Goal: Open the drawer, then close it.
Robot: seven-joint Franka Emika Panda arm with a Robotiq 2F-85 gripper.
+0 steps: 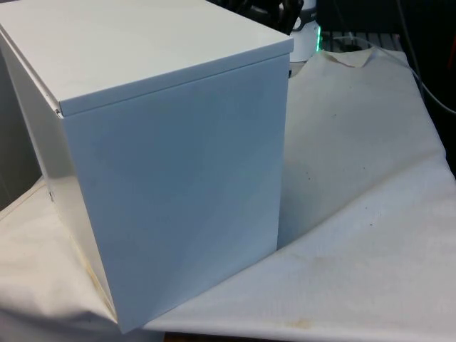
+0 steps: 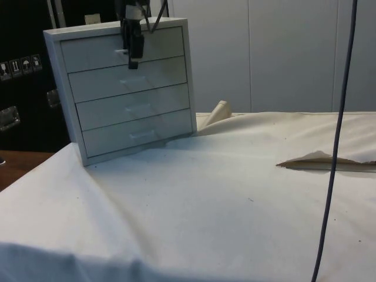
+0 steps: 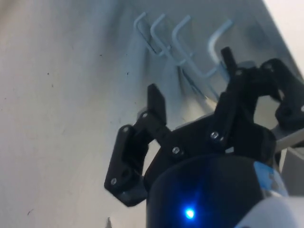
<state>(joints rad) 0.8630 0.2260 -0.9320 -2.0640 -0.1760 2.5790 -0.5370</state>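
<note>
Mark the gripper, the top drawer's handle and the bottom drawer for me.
gripper (image 2: pixel 134 62): side view, midway between the fingertips, in front of the chest's upper drawers.
top drawer's handle (image 2: pixel 120 52): side view, the pale bar's end beside the gripper.
bottom drawer (image 2: pixel 170 126): side view, the bare front panel, right of its handle.

Soft, even indoor light falls from above. In the front view the chest has a bright top and a bluish, dimmer near face, and it casts a grey shadow on the cloth toward the front view's right. In the side view the chest throws a faint shadow forward at its base, and the background beside it is dark. In the wrist view the gripper is dark, the drawer handles pale and soft-edged, the cloth hazy.
</note>
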